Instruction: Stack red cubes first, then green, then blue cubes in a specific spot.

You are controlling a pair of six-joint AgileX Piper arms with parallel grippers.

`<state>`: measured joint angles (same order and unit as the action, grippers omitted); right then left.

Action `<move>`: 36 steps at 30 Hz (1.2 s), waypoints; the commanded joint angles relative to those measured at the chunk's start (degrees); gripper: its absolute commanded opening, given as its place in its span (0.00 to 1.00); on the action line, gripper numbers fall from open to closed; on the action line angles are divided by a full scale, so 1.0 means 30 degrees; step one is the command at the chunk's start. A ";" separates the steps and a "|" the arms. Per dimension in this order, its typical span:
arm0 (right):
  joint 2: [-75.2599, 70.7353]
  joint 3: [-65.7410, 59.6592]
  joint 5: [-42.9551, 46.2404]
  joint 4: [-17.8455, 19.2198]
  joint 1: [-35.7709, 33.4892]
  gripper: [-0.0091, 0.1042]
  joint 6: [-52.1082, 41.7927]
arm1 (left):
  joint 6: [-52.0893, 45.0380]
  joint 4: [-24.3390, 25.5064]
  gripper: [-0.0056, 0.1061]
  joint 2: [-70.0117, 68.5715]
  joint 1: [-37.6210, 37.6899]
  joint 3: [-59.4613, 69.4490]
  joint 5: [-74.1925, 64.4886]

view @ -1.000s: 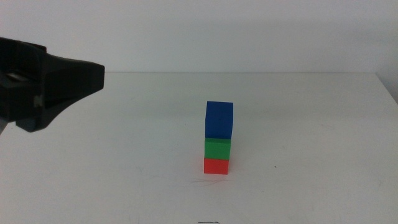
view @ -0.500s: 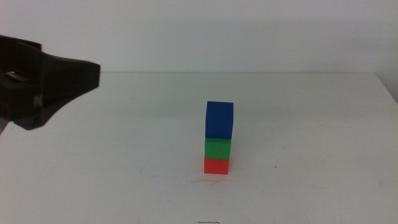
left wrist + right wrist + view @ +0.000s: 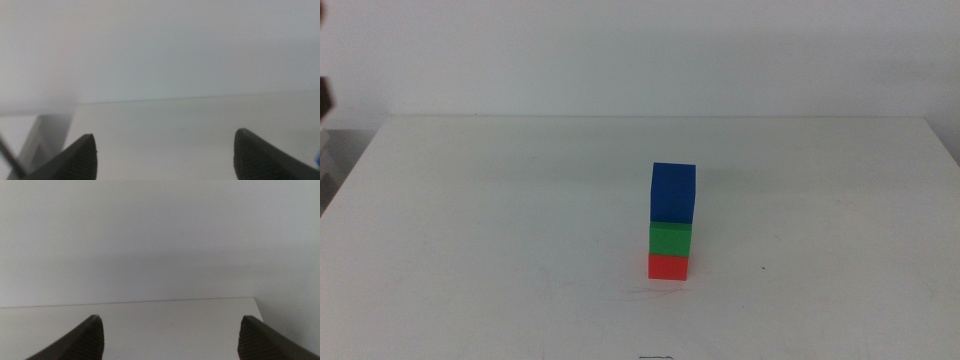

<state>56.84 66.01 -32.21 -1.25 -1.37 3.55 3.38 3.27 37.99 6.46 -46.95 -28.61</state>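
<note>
Near the table's middle, three cubes stand in one upright tower in the middle view. The red cube [image 3: 667,266] rests on the white tabletop, the green cube [image 3: 670,239] sits on it, and the blue cube [image 3: 673,192] is on top. A faint thin scratch [image 3: 645,291] marks the tabletop just in front of the tower. Only a sliver of my left gripper shows at the left edge of the middle view. My left gripper [image 3: 165,152] is open and holds nothing, far from the tower. My right gripper [image 3: 170,335] is also open and holds nothing, facing the table's far edge and the wall.
The white table [image 3: 470,230] ends at a far edge [image 3: 650,117] against a plain white wall. A small dark speck [image 3: 762,266] lies right of the tower. A short dark mark [image 3: 655,357] sits at the picture's bottom edge.
The left arm has pulled back almost out of the middle view to the left. The tower of three cubes has not moved.
</note>
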 commanded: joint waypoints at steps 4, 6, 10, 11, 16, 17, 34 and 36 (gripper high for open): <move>-0.0149 0.0511 0.1459 0.0169 0.0118 0.87 -0.0248 | 0.0292 -0.1278 0.89 -0.0940 -0.2105 0.0185 0.1451; -0.0149 0.0511 0.1459 0.0169 0.0118 0.87 -0.0248 | 0.0292 -0.1278 0.89 -0.1158 -0.2209 0.0185 0.1387; -0.0149 0.0511 0.1459 0.0152 0.0118 0.87 -0.0248 | 0.0292 -0.1237 0.89 -0.1248 -0.2191 0.0185 0.1387; -0.0149 0.0511 0.1459 0.0152 0.0118 0.87 -0.0248 | 0.0292 -0.1194 0.89 -0.1248 -0.2191 0.0185 0.1387; -0.1187 -0.0792 0.1747 0.0195 0.0179 0.87 -0.0248 | 0.0292 -0.1088 0.89 -0.1479 -0.2191 0.0353 0.1615; -0.1553 -0.1353 0.1974 0.0242 0.0179 0.87 -0.0248 | 0.0292 -0.1196 0.89 -0.1787 -0.2191 0.0628 0.1958; -1.5248 -1.9094 0.7907 0.1764 0.0179 0.87 -0.0248 | 0.0292 -0.1354 0.89 -1.0169 -0.2191 1.1252 0.5634; -1.6560 -2.0377 0.7907 0.2113 0.0179 0.87 -0.0248 | 0.0292 -0.1354 0.89 -1.0972 -0.2191 1.2325 0.5692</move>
<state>8.74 5.41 -13.39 3.16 -1.25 3.53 3.50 0.00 5.83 -0.22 -10.41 -16.58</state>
